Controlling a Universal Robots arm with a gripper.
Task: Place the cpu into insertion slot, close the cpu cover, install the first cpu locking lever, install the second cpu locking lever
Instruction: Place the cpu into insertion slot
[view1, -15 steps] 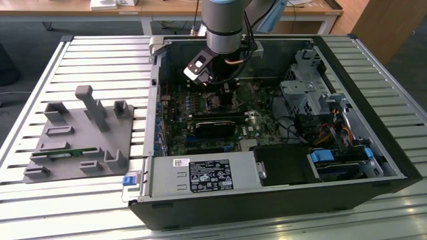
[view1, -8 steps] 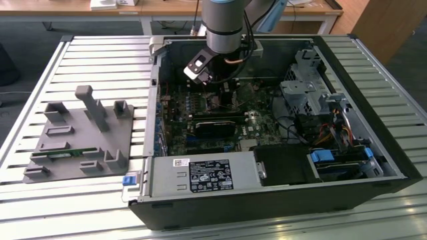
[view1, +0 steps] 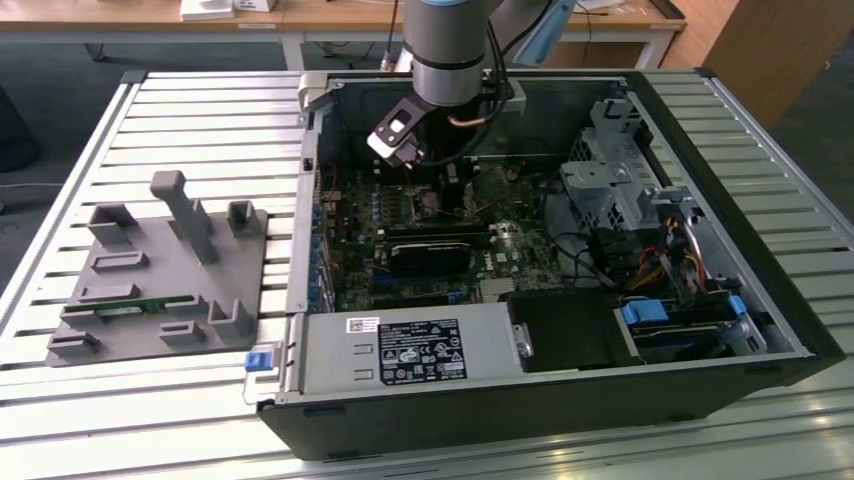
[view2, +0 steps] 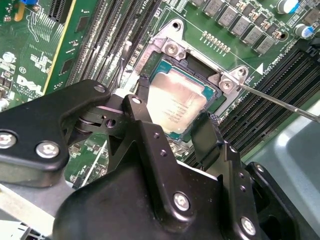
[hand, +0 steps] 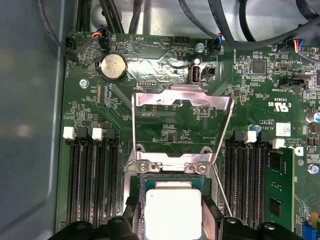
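Jaws: around the cpu (view2: 175, 102) | cpu: down in the insertion slot (view2: 196, 64), seemingly seated, whether gripped can't be told | cpu cover (hand: 182, 100): swung back, open | lever rod (view2: 280, 103): unlatched | left: cover, both levers

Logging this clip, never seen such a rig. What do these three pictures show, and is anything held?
One robot arm reaches into an open computer case on a slatted table; a grey parts holder sits at the exterior view's left. That camera stands off the arm; both wrist views ride on the arm, looking at the circuit board. There the gripper straddles the cpu, which lies in the insertion slot. The cpu cover is swung open. Whether the gripper grips the chip, I cannot tell.
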